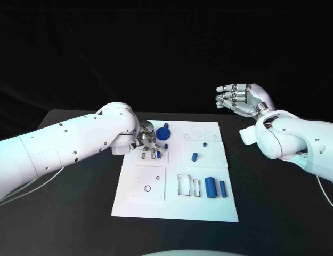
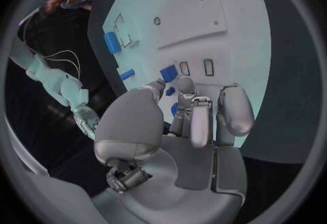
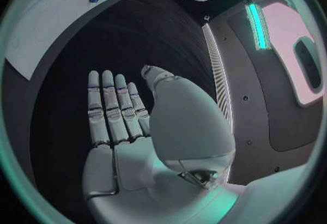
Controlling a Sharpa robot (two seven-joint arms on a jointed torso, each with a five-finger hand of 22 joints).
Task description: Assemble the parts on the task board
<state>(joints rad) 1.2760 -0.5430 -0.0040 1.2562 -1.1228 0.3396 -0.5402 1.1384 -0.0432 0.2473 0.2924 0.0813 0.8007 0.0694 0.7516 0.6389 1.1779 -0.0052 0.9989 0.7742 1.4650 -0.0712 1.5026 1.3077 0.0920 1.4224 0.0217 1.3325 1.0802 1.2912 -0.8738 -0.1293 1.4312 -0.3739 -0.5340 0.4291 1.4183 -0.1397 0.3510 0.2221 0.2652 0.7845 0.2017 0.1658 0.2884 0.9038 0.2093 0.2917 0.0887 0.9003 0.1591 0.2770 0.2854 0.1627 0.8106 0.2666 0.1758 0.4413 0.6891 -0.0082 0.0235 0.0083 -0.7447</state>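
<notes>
Meanwhile the flat white rectangular task board (image 1: 178, 205) lay in the middle of the frame on the black table (image 1: 74, 213), with small blue parts scattered over it. The left hand (image 1: 145, 140), silver and many-fingered, was down over the board's upper left area, its fingertips (image 2: 179, 83) curled close to a small blue block (image 2: 168, 73) beside two little slots. Whether the fingers actually pinched that block or only touched it could not be told from the pictures. Just right of that hand in the head view sat a round blue disc-shaped part (image 1: 164, 132), and a short blue peg (image 1: 195, 156) stood nearer the board's centre. Lower right on the board, a thick blue cylinder (image 1: 211, 188) lay just beside a thinner blue cylinder (image 1: 222, 188), both lengthwise and next to a rectangular outlined recess. A square white inset plate (image 1: 150, 184) with a small ring-shaped hole occupied the board's lower left.

The right hand (image 1: 239, 98) was raised in the upper right of the frame, well apart from the board and beyond the table's far edge, palm turned sideways. Its fingers (image 3: 109, 109) were stretched out straight side by side with the thumb apart, and nothing was in it
</notes>
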